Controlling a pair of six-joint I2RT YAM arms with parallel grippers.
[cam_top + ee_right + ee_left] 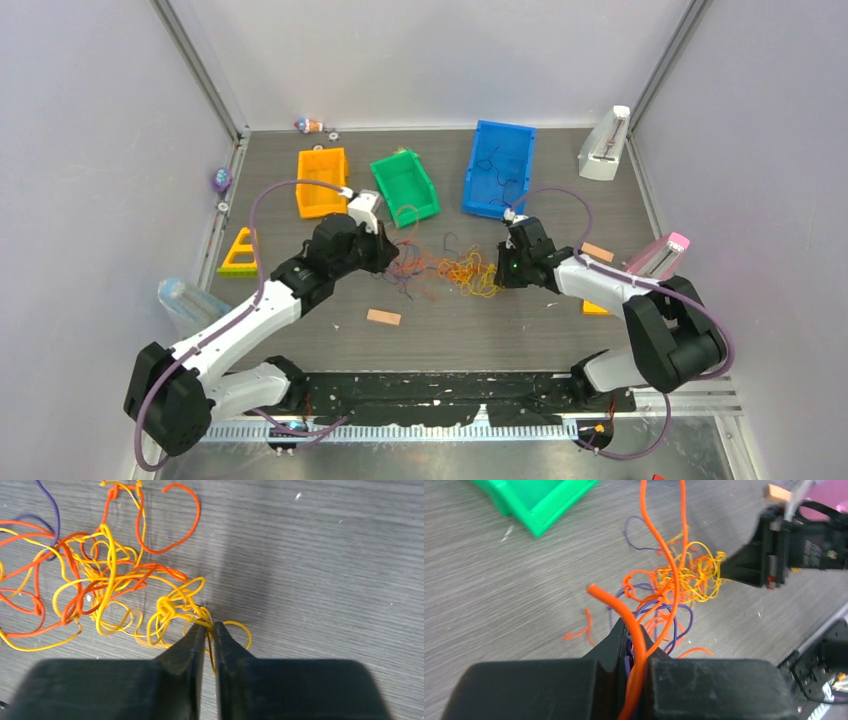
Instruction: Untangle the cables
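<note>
A tangle of thin yellow, orange and purple cables [455, 268] lies on the grey table between my two grippers. My left gripper [392, 255] sits at the tangle's left side. In the left wrist view it [634, 630] is shut on a thick-looking orange cable [616, 602], with purple strands also caught between the jaws. My right gripper [500, 270] is at the tangle's right edge. In the right wrist view it [210, 626] pinches a knot of yellow cables [170, 605] at its tips. Orange loops [165, 545] spread to the left of that knot.
Behind the tangle stand an orange bin [322, 180], a green bin [405, 185] and a blue bin [498, 166] holding dark cables. A small wooden block [383, 317] lies in front. A yellow triangle [238, 252] and a plastic bottle [185, 300] are at the left.
</note>
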